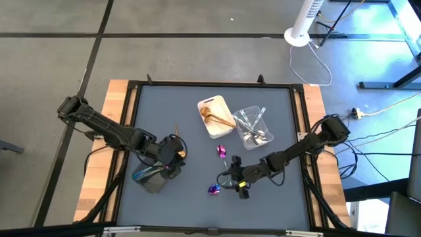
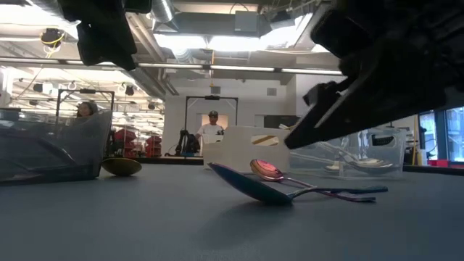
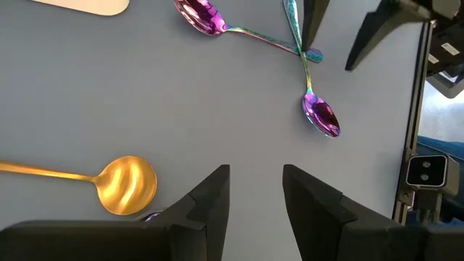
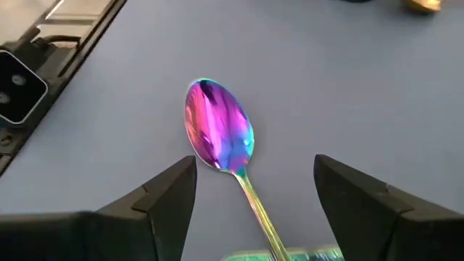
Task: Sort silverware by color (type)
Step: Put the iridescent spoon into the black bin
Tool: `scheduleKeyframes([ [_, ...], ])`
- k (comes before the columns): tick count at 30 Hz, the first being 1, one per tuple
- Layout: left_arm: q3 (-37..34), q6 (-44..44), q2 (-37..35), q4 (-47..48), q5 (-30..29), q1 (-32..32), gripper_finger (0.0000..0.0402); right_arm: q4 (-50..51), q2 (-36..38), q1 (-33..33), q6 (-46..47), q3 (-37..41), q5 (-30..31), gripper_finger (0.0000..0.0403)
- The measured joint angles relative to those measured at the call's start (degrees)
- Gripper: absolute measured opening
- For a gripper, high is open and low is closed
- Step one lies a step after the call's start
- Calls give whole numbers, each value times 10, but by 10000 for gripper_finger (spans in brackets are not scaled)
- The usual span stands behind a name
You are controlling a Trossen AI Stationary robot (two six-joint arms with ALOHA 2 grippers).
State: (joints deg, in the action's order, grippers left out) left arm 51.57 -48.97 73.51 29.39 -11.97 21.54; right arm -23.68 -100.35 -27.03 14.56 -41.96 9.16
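The grey table mat (image 1: 197, 197) is bare along its near edge and across its far-left part, leaving open room there; black rails frame it on every side, close to the right arm's elbow. On the left, the left gripper (image 1: 172, 151) hangs near the dark grey tray (image 1: 150, 179), fingers (image 3: 210, 199) parted with a narrow gap and holding nothing; the right gripper (image 4: 254, 199) sits near-centre, its fingers (image 4: 163, 196) spread wide either side of an iridescent spoon's handle, apart from it. The white tray (image 1: 216, 116) with gold pieces and the clear tray (image 1: 252, 126) with silver pieces sit side by side far of centre. 2 iridescent spoons (image 3: 257, 36) lie crossed between the grippers, one bowl (image 1: 222, 151) farther, the other bowl (image 4: 217, 134) nearer; the crossing shows plainly in the left wrist view, barely from above. A gold spoon (image 3: 127, 185) lies just beside the left gripper; the low view alone shows 2 people (image 2: 212, 130) in the room beyond.
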Motion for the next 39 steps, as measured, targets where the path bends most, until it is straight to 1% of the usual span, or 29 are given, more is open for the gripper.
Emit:
scheduleKeyframes([
  [4,0,0,0,0,0,0,123,53,-28,0,-31,-50,-5,266],
  [9,0,0,0,-1,0,0,123,183,-49,0,-45,-117,17,266],
  [11,0,0,0,-4,0,0,123,237,-52,1,-45,-136,18,266],
  [14,0,0,0,-4,0,0,123,279,-53,1,-45,-149,21,266],
  [18,0,0,0,-4,0,0,123,285,-53,1,-44,-139,23,266],
  [21,0,0,0,-4,0,0,123,286,-54,1,-44,-134,38,266],
  [24,0,0,0,-4,0,0,123,284,-54,1,-44,-133,38,259],
  [28,0,0,0,-4,0,0,123,278,-60,1,-44,-134,36,228],
  [34,0,0,0,-5,0,0,123,268,-90,0,-43,-136,6,176],
  [39,0,0,0,-5,0,0,123,262,-89,0,-43,-135,3,141],
])
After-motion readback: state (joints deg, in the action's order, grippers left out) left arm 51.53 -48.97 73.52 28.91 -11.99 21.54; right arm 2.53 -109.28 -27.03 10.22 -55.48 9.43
